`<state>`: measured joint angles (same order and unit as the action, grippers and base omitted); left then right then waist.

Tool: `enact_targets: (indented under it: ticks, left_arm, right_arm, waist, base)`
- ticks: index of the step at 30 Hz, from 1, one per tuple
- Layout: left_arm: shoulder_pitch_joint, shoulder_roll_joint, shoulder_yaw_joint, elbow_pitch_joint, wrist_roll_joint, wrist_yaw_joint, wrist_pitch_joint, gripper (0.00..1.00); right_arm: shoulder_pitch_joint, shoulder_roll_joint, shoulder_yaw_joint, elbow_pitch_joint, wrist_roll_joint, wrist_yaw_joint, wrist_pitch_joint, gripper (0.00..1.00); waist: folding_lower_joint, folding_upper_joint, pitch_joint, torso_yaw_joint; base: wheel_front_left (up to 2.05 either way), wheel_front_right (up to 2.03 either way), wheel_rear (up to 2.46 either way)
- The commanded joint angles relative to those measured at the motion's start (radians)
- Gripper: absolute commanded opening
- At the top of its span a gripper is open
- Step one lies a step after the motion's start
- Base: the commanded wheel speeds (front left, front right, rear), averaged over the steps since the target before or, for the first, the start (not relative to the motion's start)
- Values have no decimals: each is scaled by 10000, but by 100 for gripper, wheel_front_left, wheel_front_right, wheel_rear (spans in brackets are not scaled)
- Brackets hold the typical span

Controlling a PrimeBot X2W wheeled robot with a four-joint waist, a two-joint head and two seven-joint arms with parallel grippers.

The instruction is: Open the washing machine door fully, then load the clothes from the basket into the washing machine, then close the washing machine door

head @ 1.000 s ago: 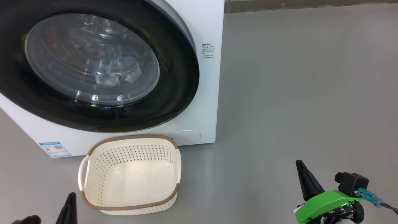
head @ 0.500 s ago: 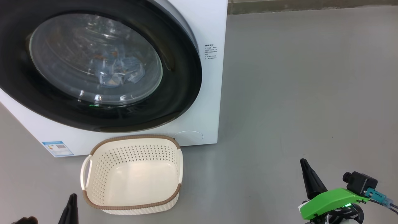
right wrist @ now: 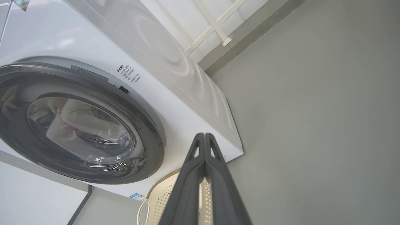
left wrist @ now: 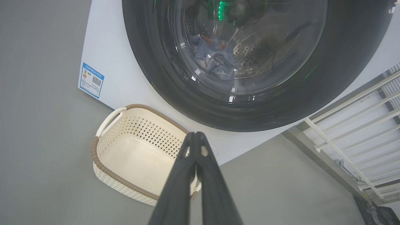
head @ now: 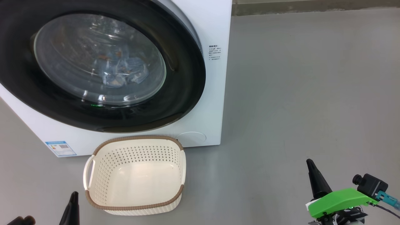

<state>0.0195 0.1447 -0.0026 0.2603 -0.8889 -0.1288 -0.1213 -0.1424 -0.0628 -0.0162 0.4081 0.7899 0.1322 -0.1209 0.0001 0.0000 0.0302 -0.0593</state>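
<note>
Smooth grey floor (head: 297,93), white railing (left wrist: 340,155), even light

I see a plain grey floor (head: 297,93) with a darker skirting strip (head: 312,5) along its far edge. On my left wrist feed a white barred frame (left wrist: 353,125) stands above that strip. A white panel (right wrist: 31,193) sits in the right wrist feed's lower left corner.
</note>
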Motion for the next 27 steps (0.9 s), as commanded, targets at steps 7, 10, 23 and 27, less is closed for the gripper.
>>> enact_targets:
  ticks: [7, 10, 23, 27]
  left_arm:
    - [-473, 45, 321, -180, -790, -10, 275, 0]
    - [-507, 3, 358, -179, -1063, -10, 363, 0]
    - [-656, -180, 515, -175, -2250, -12, 748, 0]
    - [-690, -222, 551, -173, -2523, -12, 837, 0]
  right_arm:
    - [-86, 3, -77, -427, 935, -7, 265, 0]
    - [-67, 8, -116, -479, 1244, -7, 354, 0]
    - [12, 31, -285, -703, 2587, -9, 741, 0]
    - [31, 36, -324, -754, 2896, -9, 830, 0]
  waist:
    - [-1, 0, -27, 58]
    - [-1, 0, -38, 81]
    - [-1, 0, -83, 180]
    - [-1, 0, -93, 203]
  base:
    - [0, 0, 0]
    - [0, 0, 0]
    - [0, 0, 0]
    - [0, 0, 0]
